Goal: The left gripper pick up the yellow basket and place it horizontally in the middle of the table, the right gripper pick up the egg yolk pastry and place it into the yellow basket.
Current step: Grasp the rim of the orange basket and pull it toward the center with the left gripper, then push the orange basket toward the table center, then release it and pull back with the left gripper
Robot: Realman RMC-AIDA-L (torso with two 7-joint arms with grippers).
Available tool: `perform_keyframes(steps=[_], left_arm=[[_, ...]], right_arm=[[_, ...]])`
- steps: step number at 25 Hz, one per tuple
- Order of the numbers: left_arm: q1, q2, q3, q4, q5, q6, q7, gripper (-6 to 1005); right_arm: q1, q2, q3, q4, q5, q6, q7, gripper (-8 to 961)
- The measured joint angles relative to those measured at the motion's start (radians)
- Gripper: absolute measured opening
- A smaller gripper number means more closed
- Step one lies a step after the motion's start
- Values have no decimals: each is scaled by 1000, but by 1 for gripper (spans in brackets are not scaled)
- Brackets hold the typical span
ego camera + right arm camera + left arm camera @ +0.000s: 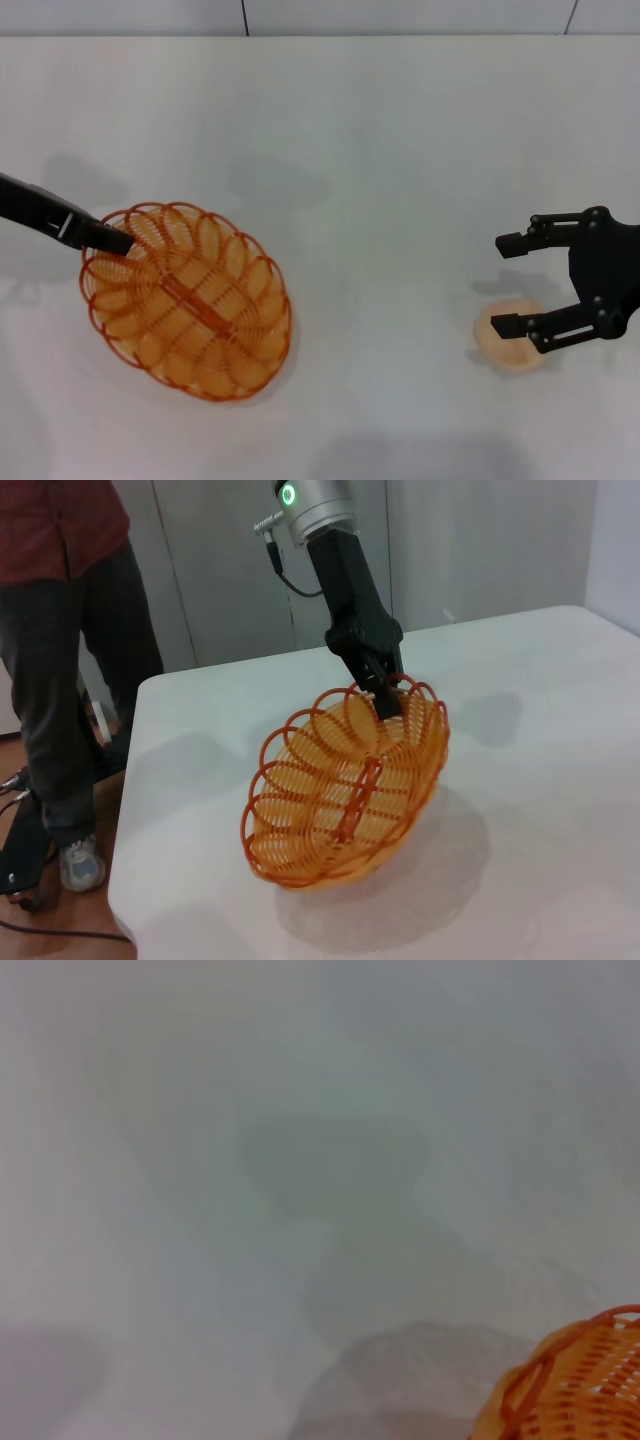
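The yellow basket (pixel 190 300) is at the left of the white table (pixel 380 150). My left gripper (pixel 120 240) is shut on its far-left rim. In the right wrist view the left gripper (pixel 385 695) holds the yellow basket (pixel 345 790) tilted on edge, its low side near the tabletop with a shadow beneath. A corner of the basket (pixel 575 1385) shows in the left wrist view. The egg yolk pastry (pixel 500 350) lies on the table at the right. My right gripper (pixel 505 284) hangs open just above it, with one finger over the pastry's near side.
A person (pixel 60 630) in a red shirt and dark trousers stands beside the table's far-left edge (pixel 130 780). Cables lie on the floor there. Bare tabletop stretches between basket and pastry.
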Motion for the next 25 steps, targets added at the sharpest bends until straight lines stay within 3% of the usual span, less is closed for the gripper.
perform_keyframes(steps=[13,19,25], left_arm=[[-58,-6,15,3,14,-39,-324,88],[-68,-25,59,-7,14,-97,-442,87],[-83,-59,60,-20,2,-131,-554,87]], right_arm=[[6,0,0,17,11,17,-3,856],[6,0,-2,24,20,30,-5,856],[6,0,-5,24,23,31,-7,856]])
